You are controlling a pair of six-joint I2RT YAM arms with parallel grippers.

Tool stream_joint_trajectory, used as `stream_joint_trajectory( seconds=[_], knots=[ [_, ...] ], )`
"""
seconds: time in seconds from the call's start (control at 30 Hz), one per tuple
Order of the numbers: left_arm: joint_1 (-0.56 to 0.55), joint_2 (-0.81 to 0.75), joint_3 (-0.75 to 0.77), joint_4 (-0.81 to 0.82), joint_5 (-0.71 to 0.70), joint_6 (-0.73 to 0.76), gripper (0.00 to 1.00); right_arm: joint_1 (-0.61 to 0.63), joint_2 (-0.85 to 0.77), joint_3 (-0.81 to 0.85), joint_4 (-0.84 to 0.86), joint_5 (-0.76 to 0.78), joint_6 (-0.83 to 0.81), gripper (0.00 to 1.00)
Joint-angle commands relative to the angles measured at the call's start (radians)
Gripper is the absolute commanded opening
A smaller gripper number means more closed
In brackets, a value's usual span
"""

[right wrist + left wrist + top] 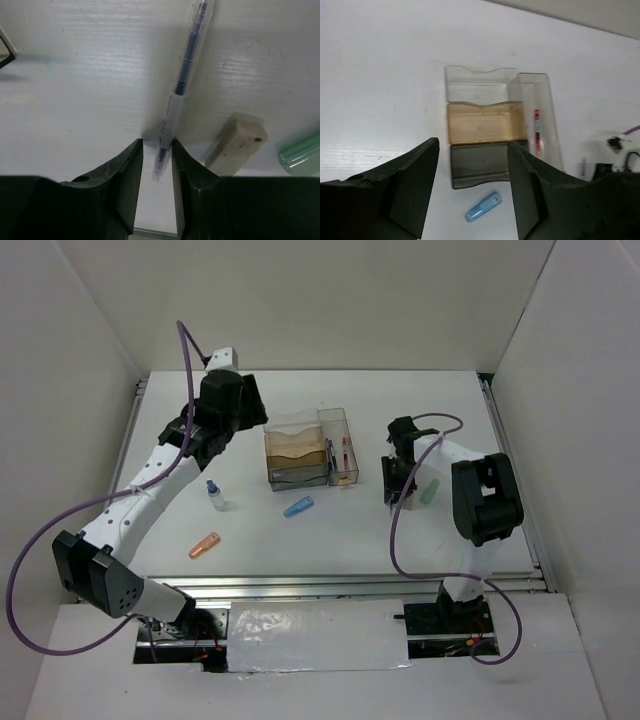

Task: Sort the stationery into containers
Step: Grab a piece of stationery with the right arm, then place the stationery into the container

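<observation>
Top external view puts the clear organizer (305, 452) mid-table, with bare white table (350, 540) on every side of it. The room is widest toward the near edge, where the blue piece (298, 507), the orange piece (204, 545) and the small blue-capped bottle (215, 494) lie well apart. The left gripper (474, 147) hangs off the organizer's far-left corner, jaws spread wide with nothing between them. Its wrist view looks down on the brown-tinted tiers and the narrow bin (540, 115), where a red pen (536, 131) lies. The right gripper (157, 147) is low over the table right of the organizer, jaws narrow and straddling one end of the dark blue pen (180, 85) — whether the pads actually press it I cannot tell. A beige piece (236, 144) lies just beside one finger, and a mint-green piece (301, 152) lies beyond it, toward the table's right rail (517, 490).
</observation>
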Motion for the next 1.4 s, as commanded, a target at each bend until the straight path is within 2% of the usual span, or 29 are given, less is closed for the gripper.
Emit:
stream_joint_trajectory(
  seconds=[0.0, 0.1, 0.23, 0.37, 0.6, 0.73, 0.87, 1.03, 1.17, 1.3, 1.37],
  knots=[
    [0.039, -0.038, -0.066, -0.015, -0.019, 0.031, 0.69, 0.037, 0.025, 0.054, 0.027, 0.058, 0.019, 0.36],
    [0.076, -0.078, -0.113, -0.019, -0.013, 0.042, 0.69, 0.057, 0.044, 0.08, 0.032, 0.075, 0.019, 0.29],
    [0.125, -0.126, -0.159, -0.012, 0.002, 0.068, 0.67, 0.069, 0.08, 0.145, -0.019, 0.097, 0.011, 0.0],
    [0.199, -0.159, -0.195, -0.027, 0.076, 0.08, 0.64, 0.049, 0.028, 0.214, -0.094, 0.097, -0.03, 0.0],
    [0.283, -0.228, -0.301, 0.03, 0.152, 0.106, 0.59, 0.077, -0.09, 0.489, -0.12, 0.017, -0.08, 0.0],
    [0.292, -0.233, -0.338, 0.044, 0.163, 0.134, 0.59, 0.15, 0.014, 0.657, -0.163, 0.009, -0.066, 0.0],
    [0.311, -0.225, -0.341, 0.028, 0.183, 0.151, 0.6, 0.2, 0.109, 0.731, -0.146, 0.022, -0.063, 0.0],
    [0.354, -0.228, -0.361, 0.022, 0.212, 0.18, 0.66, 0.217, 0.231, 0.801, -0.146, 0.014, -0.034, 0.0],
    [0.384, -0.236, -0.378, 0.019, 0.277, 0.229, 0.77, 0.238, 0.26, 0.795, -0.114, 0.038, -0.037, 0.0],
    [0.432, -0.25, -0.393, 0.001, 0.379, 0.359, 0.82, 0.249, 0.294, 0.785, -0.114, 0.064, -0.043, 0.01],
    [0.493, -0.267, -0.435, 0.028, 0.512, 0.44, 0.83, 0.255, 0.309, 0.775, -0.119, 0.08, -0.043, 0.08]
  ],
)
